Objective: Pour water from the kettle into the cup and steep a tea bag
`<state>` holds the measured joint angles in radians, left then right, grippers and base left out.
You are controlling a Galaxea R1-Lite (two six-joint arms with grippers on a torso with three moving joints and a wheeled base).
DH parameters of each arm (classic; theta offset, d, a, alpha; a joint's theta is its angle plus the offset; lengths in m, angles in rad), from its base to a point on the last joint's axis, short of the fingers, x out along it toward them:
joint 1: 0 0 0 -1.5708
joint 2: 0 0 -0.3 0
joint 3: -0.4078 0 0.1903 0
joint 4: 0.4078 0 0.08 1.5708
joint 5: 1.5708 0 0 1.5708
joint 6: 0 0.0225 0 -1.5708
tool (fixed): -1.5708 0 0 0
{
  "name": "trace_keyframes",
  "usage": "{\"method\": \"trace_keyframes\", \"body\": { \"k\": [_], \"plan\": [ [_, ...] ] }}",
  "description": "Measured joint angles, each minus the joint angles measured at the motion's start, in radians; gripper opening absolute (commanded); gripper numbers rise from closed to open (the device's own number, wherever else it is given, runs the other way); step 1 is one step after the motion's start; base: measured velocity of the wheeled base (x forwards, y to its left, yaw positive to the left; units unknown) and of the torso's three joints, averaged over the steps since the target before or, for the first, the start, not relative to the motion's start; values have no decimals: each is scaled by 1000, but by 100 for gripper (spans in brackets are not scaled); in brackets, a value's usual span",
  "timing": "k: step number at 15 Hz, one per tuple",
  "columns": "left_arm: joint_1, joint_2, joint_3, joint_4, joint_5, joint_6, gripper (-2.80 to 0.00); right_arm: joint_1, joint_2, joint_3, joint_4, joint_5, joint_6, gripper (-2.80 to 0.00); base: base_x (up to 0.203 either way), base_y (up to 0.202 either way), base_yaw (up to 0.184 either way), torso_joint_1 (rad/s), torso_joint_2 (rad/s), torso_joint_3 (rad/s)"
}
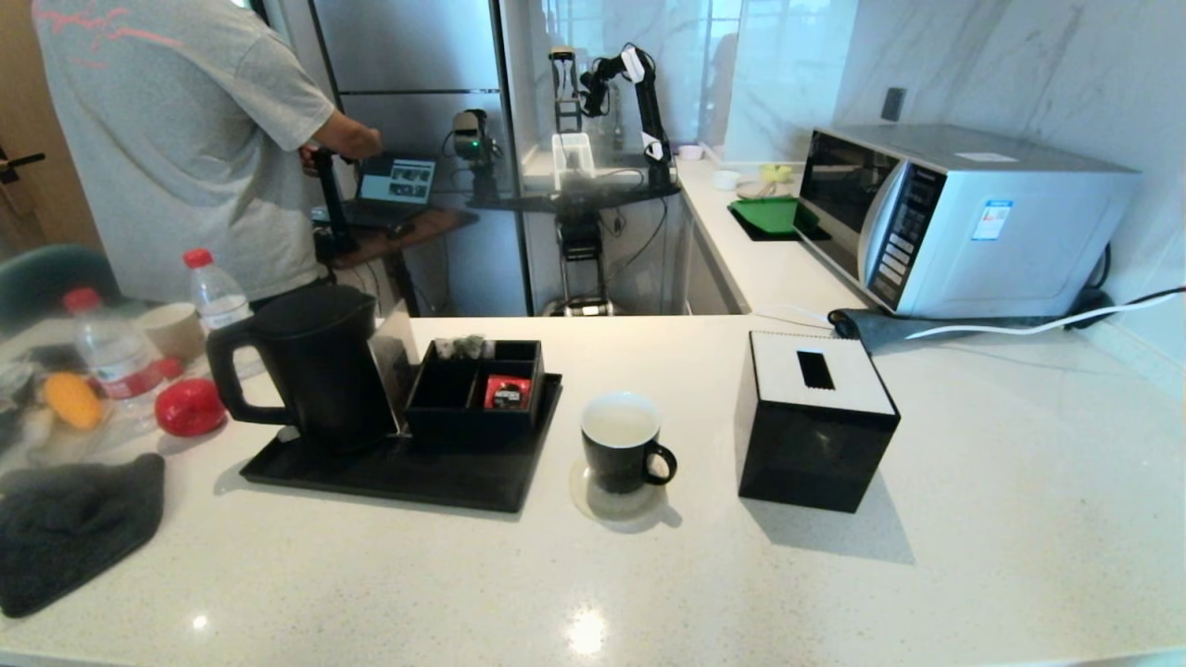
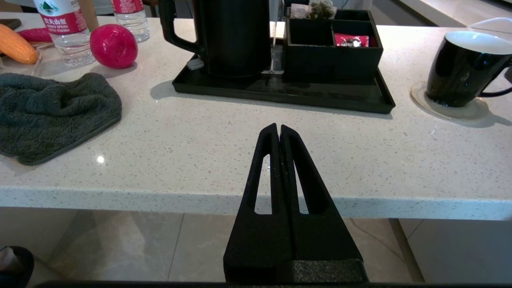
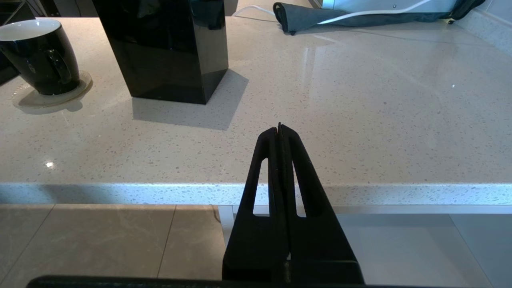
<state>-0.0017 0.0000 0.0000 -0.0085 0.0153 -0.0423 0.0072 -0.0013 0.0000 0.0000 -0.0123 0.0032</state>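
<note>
front counter (image 1: pixel 593 593): open | cup (image 1: pixel 621 452) flanked: tray (image 1: pixel 389 472), black box (image 1: pixel 813 421)

The left gripper (image 2: pixel 279 129) and the right gripper (image 3: pixel 279 128) both hang in front of the counter's near edge (off the surface), fingers pressed together, holding nothing.

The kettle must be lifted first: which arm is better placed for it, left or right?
Probably the left. The kettle stands on the tray at the robot's left, ahead of the shut left gripper. The shut right gripper faces the black box, right of the cup.
</note>
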Motion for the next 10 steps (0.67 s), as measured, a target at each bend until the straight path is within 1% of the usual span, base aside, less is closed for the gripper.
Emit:
{"method": "trace_keyframes", "body": {
  "k": [8,10],
  "plan": [
    [2,0,-1,-1,2,2,-280,0,0,0,0,0,0,-280,0,0,0,0,0,0],
    [2,7,-25,0,2,4,-280,0,0,0,0,0,0,-280,0,0,0,0,0,0]
  ]
}}
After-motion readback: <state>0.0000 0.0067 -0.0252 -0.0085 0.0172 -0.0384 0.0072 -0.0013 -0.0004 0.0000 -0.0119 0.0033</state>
